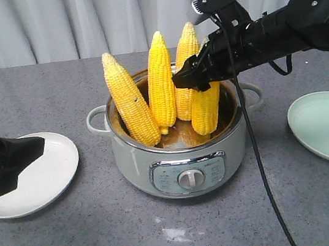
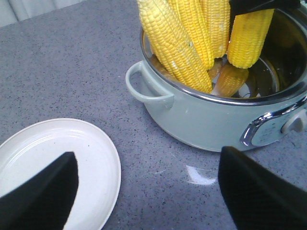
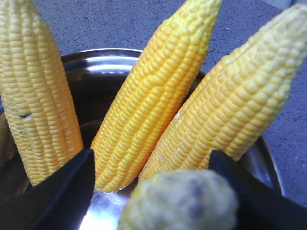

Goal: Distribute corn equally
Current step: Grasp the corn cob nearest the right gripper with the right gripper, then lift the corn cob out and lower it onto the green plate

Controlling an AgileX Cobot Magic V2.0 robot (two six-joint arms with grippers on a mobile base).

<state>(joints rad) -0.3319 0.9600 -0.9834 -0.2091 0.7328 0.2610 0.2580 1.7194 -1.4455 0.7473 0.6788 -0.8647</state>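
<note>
Blurred cob tip [image 3: 180, 201] seemingly tight between right fingers [image 3: 62, 191]; left fingers [image 2: 43, 191] apart above plate [image 2: 57, 139].

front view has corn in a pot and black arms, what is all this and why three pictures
This is a two-armed robot at a grey counter. The front view looks on from outside. The other two pictures come from cameras on its wrists, so the black wedges there are its own fingers. A cooking pot holds four corn cobs standing on end, with an empty white plate on one side and a green plate on the other. The left end effector hovers open by the white plate. The right end effector straddles one cob at its top; whether it grips is unclear.
</note>
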